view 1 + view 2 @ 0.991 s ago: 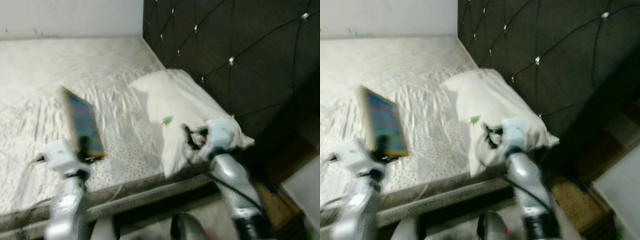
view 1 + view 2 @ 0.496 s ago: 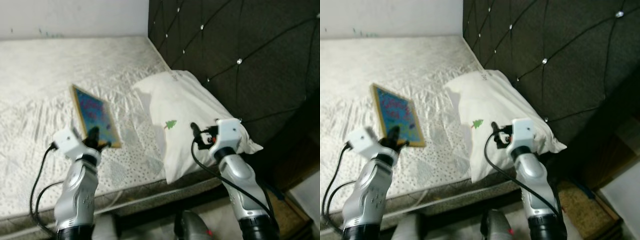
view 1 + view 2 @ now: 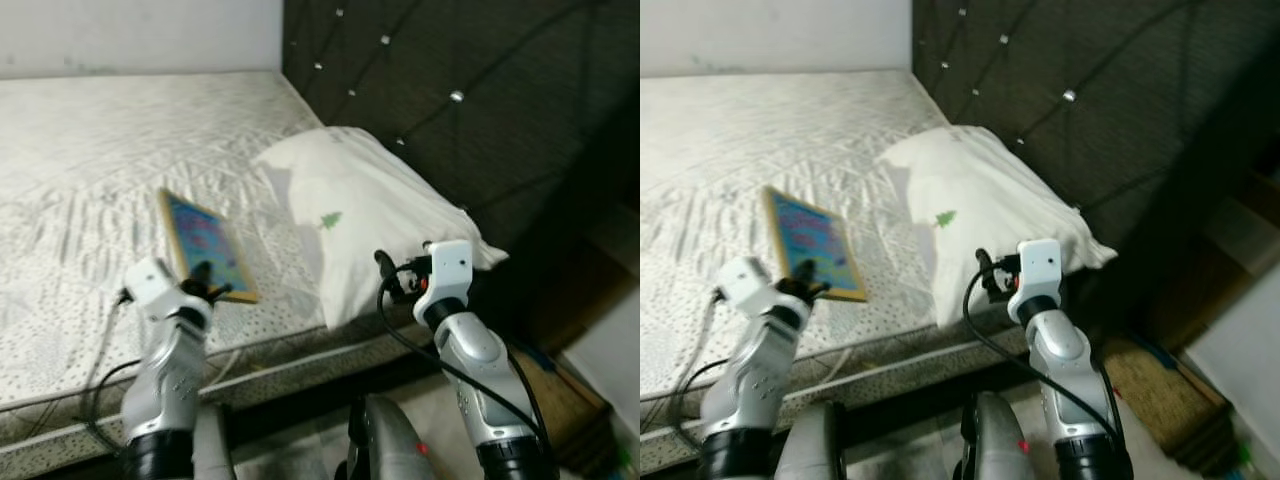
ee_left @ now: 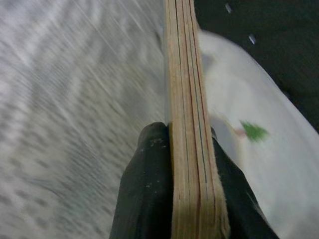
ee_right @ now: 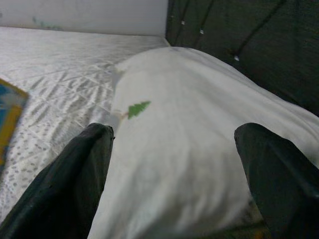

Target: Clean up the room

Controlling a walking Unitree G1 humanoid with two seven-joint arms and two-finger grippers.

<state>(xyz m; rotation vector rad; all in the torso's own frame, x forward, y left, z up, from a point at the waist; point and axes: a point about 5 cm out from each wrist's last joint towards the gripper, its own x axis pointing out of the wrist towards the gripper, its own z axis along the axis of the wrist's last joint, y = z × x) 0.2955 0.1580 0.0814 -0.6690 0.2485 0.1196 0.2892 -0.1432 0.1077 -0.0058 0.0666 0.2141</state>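
My left gripper (image 3: 208, 285) is shut on the near edge of a thin wooden-framed picture board (image 3: 207, 245) with a colourful blue face. The board is held low over the white quilted bed (image 3: 90, 150), tilted up slightly. In the left wrist view the board's layered wooden edge (image 4: 187, 124) stands between the two black fingers (image 4: 147, 184). My right gripper (image 3: 385, 272) is open at the bed's near edge, facing a white pillow (image 3: 360, 210) with a small green tree mark (image 5: 138, 108). Nothing is between its fingers (image 5: 75, 184).
A dark tufted headboard (image 3: 450, 90) with shiny studs runs along the right of the bed. A pale wall (image 3: 130, 35) stands behind the bed. To the far right lie a low piece of brown wooden furniture and a white surface (image 3: 615, 350).
The board has gone from upright to lying lower and flatter over the bed, still in my left gripper. The camera has shifted, and the right gripper stays by the pillow.
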